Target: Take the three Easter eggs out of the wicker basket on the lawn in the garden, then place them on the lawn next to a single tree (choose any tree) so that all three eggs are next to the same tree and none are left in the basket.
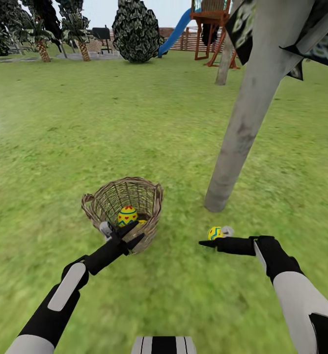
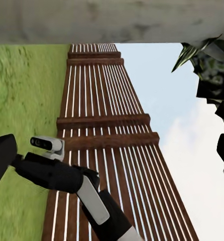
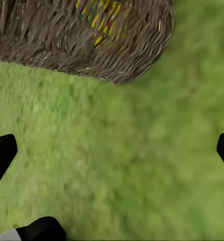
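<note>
Left gripper (image 1: 133, 235) being held over near rim of wicker basket (image 1: 151, 194), fingers spread apart, nothing between them. 2 eggs (image 1: 127, 215) being seen inside basket, just past left fingertips. Right gripper (image 1: 206, 243) being held low over lawn (image 1: 85, 123), fingers wide apart, empty. 3rd egg (image 1: 215, 232) lying on grass just beyond right gripper, near tree trunk (image 1: 242, 128). Basket lying well off to right gripper's side.

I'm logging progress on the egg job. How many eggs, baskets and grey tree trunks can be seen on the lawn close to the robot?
Eggs: 3, two in the basket, one on the grass by the trunk
Baskets: 1
Grey tree trunks: 1 close by
Total: 5
</note>
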`<state>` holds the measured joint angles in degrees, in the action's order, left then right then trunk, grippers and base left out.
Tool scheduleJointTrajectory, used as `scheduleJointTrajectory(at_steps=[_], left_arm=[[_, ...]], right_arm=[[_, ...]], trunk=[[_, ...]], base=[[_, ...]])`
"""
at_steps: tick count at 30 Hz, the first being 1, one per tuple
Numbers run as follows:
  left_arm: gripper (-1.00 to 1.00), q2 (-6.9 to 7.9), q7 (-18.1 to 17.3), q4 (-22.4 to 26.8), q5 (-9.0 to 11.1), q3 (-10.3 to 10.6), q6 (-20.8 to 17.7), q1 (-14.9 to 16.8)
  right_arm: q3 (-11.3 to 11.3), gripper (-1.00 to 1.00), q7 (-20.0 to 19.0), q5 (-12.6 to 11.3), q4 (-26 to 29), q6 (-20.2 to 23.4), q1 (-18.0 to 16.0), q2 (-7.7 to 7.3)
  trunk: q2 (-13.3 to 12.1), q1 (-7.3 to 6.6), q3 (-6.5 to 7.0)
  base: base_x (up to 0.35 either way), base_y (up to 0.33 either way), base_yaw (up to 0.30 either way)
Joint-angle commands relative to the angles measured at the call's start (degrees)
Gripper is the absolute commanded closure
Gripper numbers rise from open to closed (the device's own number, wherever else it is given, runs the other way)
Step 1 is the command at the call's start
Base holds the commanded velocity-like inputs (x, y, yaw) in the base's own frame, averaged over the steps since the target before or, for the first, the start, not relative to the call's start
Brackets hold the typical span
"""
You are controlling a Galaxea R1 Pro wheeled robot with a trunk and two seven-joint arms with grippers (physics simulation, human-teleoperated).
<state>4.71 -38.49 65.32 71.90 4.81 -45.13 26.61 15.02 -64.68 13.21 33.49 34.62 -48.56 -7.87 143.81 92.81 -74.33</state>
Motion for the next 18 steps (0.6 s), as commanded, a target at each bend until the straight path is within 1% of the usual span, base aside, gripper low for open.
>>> scheduleJointTrajectory(at_steps=[1,7,13,14,18], left_arm=[[-1.0,0.04,0.1,0.0,0.3,-0.3,-0.3,0.0],[-1.0,0.05,0.0,0.0,0.3,-2.1,-0.3,0.0],[-1.0,0.12,0.0,0.0,0.3,-2.1,-0.3,0.0],[-1.0,0.12,0.0,0.0,0.3,-2.1,-0.3,0.0],[-1.0,0.12,0.0,0.0,0.3,-2.1,-0.4,0.0]], right_arm=[[0.4,-1.0,-0.4,0.2,0.1,0.4,0.0,0.05],[0.5,-1.0,-0.4,-1.8,0.1,0.4,0.0,0.07],[0.5,-1.0,-0.4,-3.8,0.1,0.5,0.0,0.11],[0.5,-1.0,-0.4,-7.0,0.1,0.5,0.0,0.12],[0.5,-1.0,-0.5,-7.0,0.1,0.5,0.0,0.06]], trunk=[[0.0,-0.03,0.19],[-0.1,-0.19,1.52],[-0.2,-0.34,2.84],[-0.2,-0.37,3.07],[-0.2,-0.47,3.95]], base=[[0.0,0.0,0.0],[0.0,0.0,0.0],[0.0,0.0,0.0],[0.0,0.0,0.0],[0.0,0.0,0.0]])
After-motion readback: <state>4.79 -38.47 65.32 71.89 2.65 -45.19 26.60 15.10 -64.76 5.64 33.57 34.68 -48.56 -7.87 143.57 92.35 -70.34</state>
